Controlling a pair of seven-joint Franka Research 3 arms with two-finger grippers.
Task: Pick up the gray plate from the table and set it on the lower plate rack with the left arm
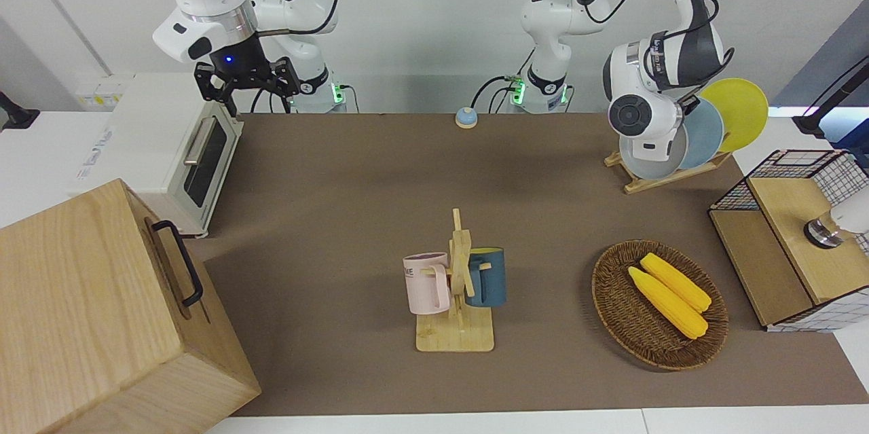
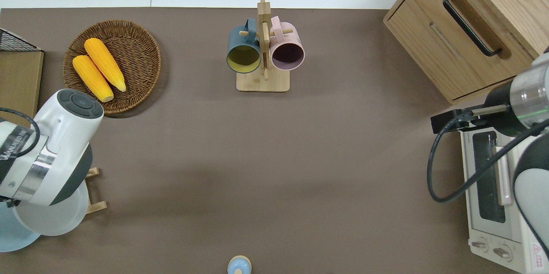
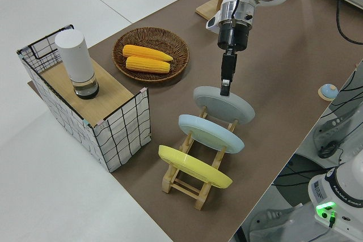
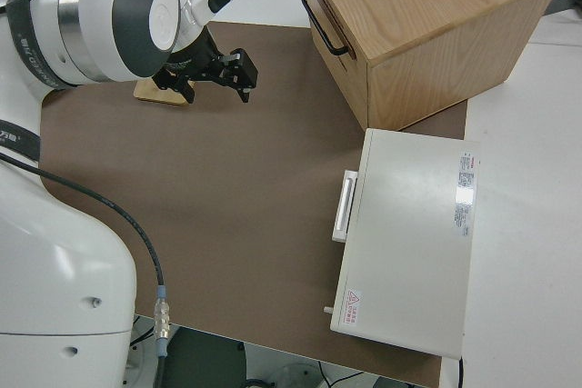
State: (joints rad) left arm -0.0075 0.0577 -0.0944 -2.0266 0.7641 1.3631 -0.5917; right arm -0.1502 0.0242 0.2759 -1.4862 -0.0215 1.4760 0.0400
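Seating the gray plate (image 3: 224,103) in the end slot of the lower plate rack (image 3: 190,182), beside the light blue plate (image 3: 211,132), requires the left gripper (image 3: 226,88), pinching its upper rim, to descend straight before releasing; the right arm is parked.

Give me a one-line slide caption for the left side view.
Left gripper grips the gray plate at its rim in the lower plate rack, beside the light blue plate.

The pink mug (image 1: 428,283) bears letters that look like "ME"; other print is unreadable
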